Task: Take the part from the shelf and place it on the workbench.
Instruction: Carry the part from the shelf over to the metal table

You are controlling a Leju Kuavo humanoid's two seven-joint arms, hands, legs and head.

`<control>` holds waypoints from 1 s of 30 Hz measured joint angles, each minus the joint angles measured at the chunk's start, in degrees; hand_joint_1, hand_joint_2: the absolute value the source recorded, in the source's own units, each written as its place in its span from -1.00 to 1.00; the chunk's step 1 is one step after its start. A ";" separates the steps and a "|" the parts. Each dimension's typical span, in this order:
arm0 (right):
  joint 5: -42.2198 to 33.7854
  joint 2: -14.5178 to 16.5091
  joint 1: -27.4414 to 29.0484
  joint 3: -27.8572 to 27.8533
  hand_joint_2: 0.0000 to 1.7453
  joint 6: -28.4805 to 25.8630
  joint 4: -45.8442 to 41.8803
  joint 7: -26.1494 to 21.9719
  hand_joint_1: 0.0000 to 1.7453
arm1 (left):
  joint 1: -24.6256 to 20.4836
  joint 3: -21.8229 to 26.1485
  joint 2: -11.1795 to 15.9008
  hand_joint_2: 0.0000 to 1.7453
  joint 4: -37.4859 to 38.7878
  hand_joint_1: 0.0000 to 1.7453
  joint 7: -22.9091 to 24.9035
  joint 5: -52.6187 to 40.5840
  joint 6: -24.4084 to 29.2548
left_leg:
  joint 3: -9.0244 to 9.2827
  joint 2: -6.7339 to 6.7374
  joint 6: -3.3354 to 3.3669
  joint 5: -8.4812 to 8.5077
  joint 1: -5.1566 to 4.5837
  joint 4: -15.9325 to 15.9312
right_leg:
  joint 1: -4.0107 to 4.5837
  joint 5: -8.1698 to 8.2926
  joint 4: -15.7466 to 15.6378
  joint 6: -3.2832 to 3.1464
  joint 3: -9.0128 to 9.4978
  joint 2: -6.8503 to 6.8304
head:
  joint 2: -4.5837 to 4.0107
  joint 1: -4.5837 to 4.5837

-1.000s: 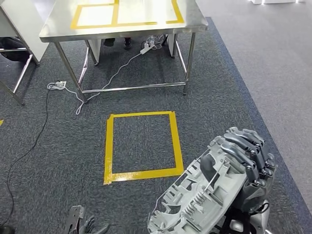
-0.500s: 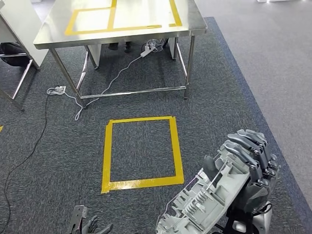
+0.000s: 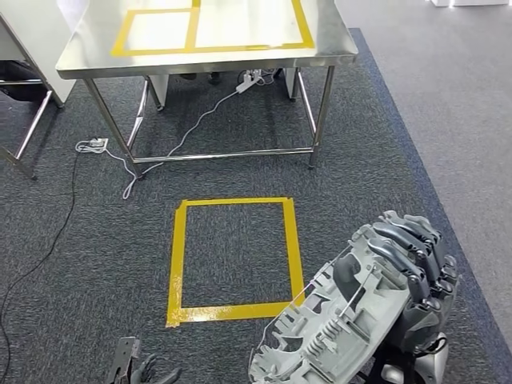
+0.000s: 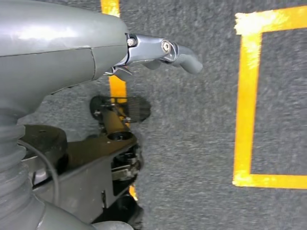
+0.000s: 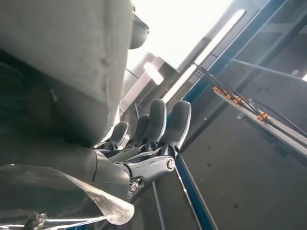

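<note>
- The right robot hand (image 3: 417, 276) grips the part (image 3: 329, 328), a flat grey ribbed moulding, its dark fingers (image 3: 402, 248) wrapped over one edge; the part is low at the robot's right side, above the carpet, well apart from the desk (image 3: 90, 56).
- The left robot hand (image 3: 142, 372) hangs low with its fingers apart, holding nothing.
- The step in hand looks like the carry: the steel desk with yellow tape outlines stands ahead, past the yellow tape square (image 3: 232, 254) on the carpet.
- To do it well, I would keep the grip firm on that edge, since most of the part overhangs the hand and could swing or slip while walking.
- The approach should end square to the desk's front, the part raised above the top before it is lowered flat inside a taped outline.
- The white cable (image 3: 181, 132) under the desk calls for care with the feet.
- Compared with half a second ago, the whole scene has shifted a little, so the camera has moved; the hold on the part looks unchanged.
</note>
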 joint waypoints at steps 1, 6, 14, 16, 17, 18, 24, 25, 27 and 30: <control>0.02 -0.01 0.09 0.01 1.00 0.00 -0.01 0.00 -0.10 | -0.03 0.00 0.00 1.00 0.00 -1.00 0.03 -0.01 -0.01 | 0.10 -0.06 -0.28 -0.19 -0.05 0.07 | 0.07 0.89 -1.81 -0.34 0.58 0.06 | 0.00 -0.09; 0.07 -0.02 0.30 -0.11 1.00 0.00 -0.06 -0.05 -0.10 | -0.16 -0.05 0.06 1.00 0.00 -1.00 0.13 -0.01 -0.06 | -0.52 0.15 -1.68 -1.28 -0.01 1.51 | -0.21 0.81 -3.72 -1.82 2.09 0.00 | 0.00 -0.63; 0.07 -0.02 0.35 -0.18 1.00 0.00 -0.09 -0.17 -0.10 | -0.23 -0.50 -0.02 1.00 0.00 -1.00 0.13 -0.02 -0.06 | -5.12 0.69 -3.26 0.71 1.66 8.00 | -0.82 -1.78 -4.28 -1.86 5.89 -0.32 | 0.00 -0.93; 0.05 -0.02 0.35 -0.20 1.00 0.00 -0.21 -0.26 -0.10 | -0.34 -0.60 0.00 1.00 0.00 -1.00 0.14 -0.04 -0.06 | -2.19 0.85 -2.81 2.20 1.33 2.27 | -0.80 -2.65 -4.62 -1.16 6.55 -0.35 | 0.00 -1.02; 0.04 -0.02 0.36 -0.20 1.00 0.00 -0.31 -0.29 -0.10 | -0.38 -0.68 -0.01 1.00 0.00 -1.00 0.15 -0.05 -0.06 | -1.44 0.93 -2.56 1.58 1.15 1.07 | -0.77 -2.81 -4.94 -0.80 6.83 -0.40 | 0.00 -1.05; 0.04 -0.02 0.38 -0.21 1.00 0.00 -0.39 -0.32 -0.10 | -0.42 -0.76 -0.02 1.00 0.00 -1.00 0.17 -0.08 -0.06 | -1.03 0.99 -2.25 0.95 1.00 0.36 | -0.70 -2.71 -5.12 -0.36 7.27 -0.46 | 0.00 -1.12; -0.03 -0.02 0.43 -0.34 1.00 0.00 -0.68 -0.33 -0.10 | -0.28 -0.93 -0.05 1.00 0.00 -1.00 0.20 -0.30 -0.07 | 2.46 0.78 -0.14 -1.07 0.95 -1.40 | -0.71 -5.49 5.32 0.60 1.67 -0.56 | 0.00 -0.63; -0.05 -0.03 0.57 -0.37 1.00 0.00 -0.68 -0.33 -0.10 | -0.23 -0.94 -0.13 1.00 0.00 -1.00 0.21 -0.35 -0.09 | 2.98 0.76 -0.01 -1.61 0.79 -1.40 | -0.63 -6.56 8.22 0.63 -0.85 -0.55 | 0.00 -0.50; -0.09 -0.05 0.77 -0.45 1.00 0.00 -0.68 -0.33 -0.10 | -0.10 -0.96 -0.25 1.00 0.00 -1.00 0.23 -0.38 -0.12 | 4.53 0.66 0.07 -2.89 0.52 -1.40 | -0.42 -6.38 9.19 0.56 -3.80 -0.55 | 0.00 -0.40; -0.10 -0.13 1.02 -0.57 1.00 0.00 -0.65 -0.33 -0.10 | -0.07 -0.96 -0.34 1.00 0.02 -1.00 0.23 -0.39 -0.14 | 7.55 0.52 -0.13 -5.16 0.37 -1.37 | 0.04 1.04 1.00 -0.23 -3.45 -0.56 | -0.01 -0.43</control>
